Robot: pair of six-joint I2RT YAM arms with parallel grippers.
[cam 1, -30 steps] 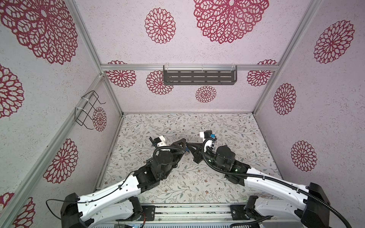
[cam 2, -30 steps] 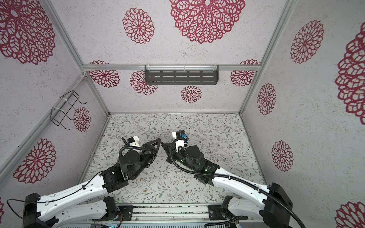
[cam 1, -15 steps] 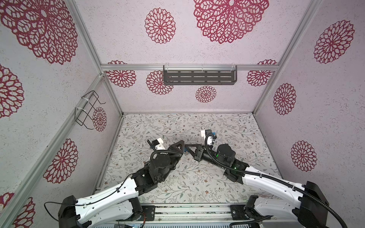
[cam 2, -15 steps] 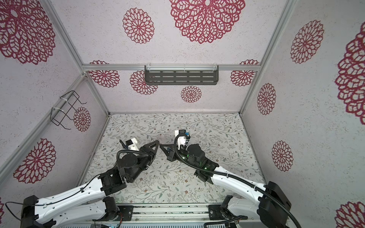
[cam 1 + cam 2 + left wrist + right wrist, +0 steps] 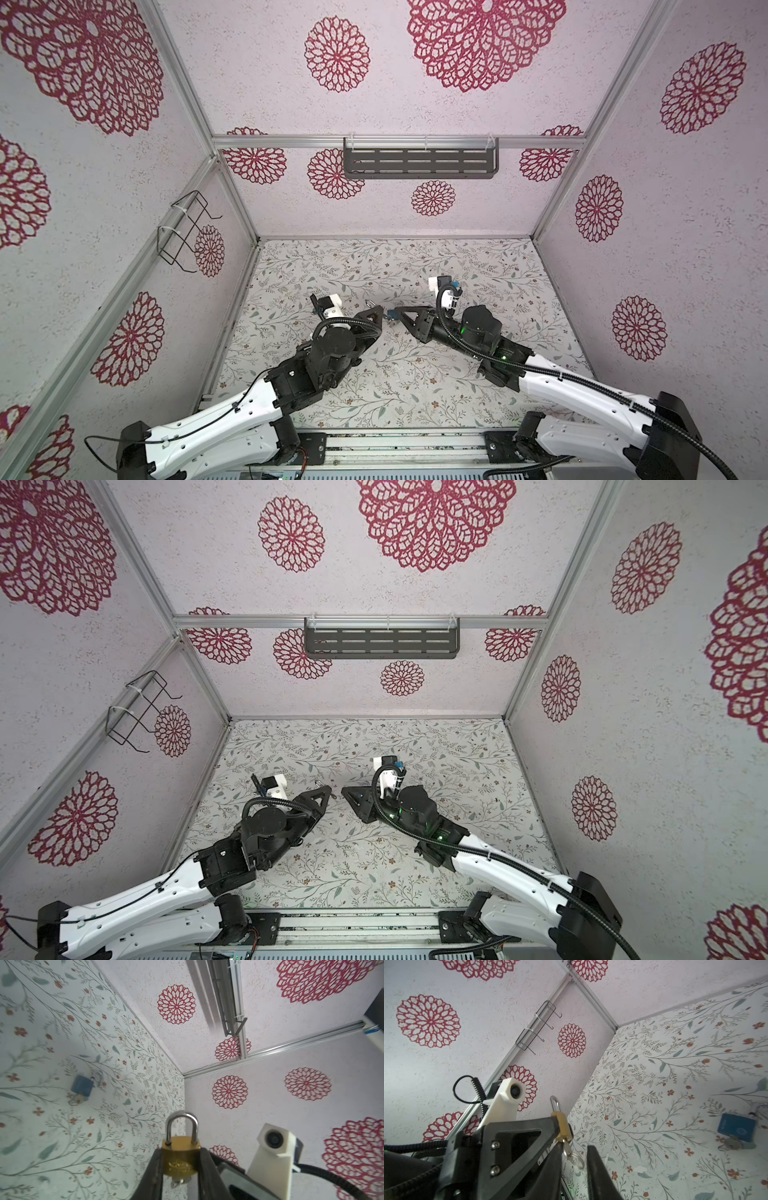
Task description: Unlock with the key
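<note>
Padlock (image 5: 180,1157) being pinched by left gripper (image 5: 180,1152), bracing its keyhole end outward | key (image 5: 568,1149) sitting in padlock's keyhole | right gripper (image 5: 574,1147) straddling key beside padlock, jaws spread, likely positioning to turn.

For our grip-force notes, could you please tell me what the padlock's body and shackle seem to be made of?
Padlock body: likely brass, yellow satin sheen with a stamped mark. Shackle: probably polished steel, silvery with bright highlights.

Rosette-patterned walls (image 5: 374,216), floral floor (image 5: 332,257), grey shelf (image 5: 419,163), seemingly wire rack (image 5: 183,232)
</note>
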